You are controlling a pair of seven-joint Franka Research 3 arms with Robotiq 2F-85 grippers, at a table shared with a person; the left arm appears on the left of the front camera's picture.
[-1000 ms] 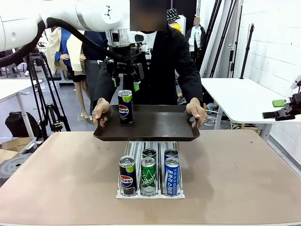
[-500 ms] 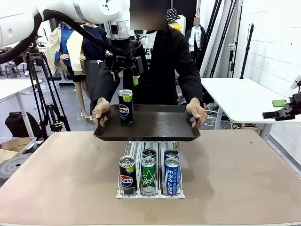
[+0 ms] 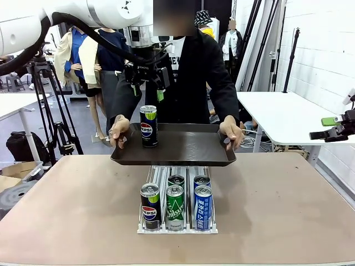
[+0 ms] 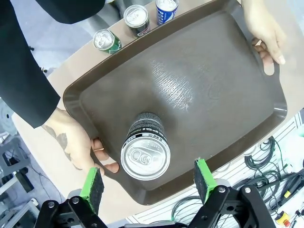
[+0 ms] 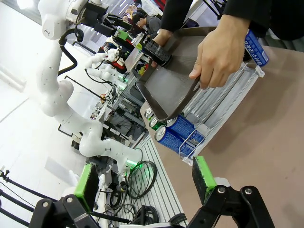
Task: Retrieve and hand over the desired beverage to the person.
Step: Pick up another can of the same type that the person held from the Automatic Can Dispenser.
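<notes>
While the person (image 3: 194,72) holds the tray (image 3: 186,151), the Pepsi can (image 3: 148,126) stands on it directly beneath the wide-open, empty left gripper (image 3: 147,92).

Tall and slim, dark with a lime-green band under its silver lid, the can is upright and clear of both green pads (image 4: 92,183), just beside the person's hand (image 3: 118,132) gripping that tray edge. Pulling away well probably means rising straight up with the fingers spread, since a brushed rim could topple so narrow a can on a hand-held tray. Farther below the gripper a rack of cans (image 3: 176,200) sits on the table (image 3: 288,205). The right gripper (image 3: 325,127), well off to the side, is spread wide and holds nothing.
</notes>
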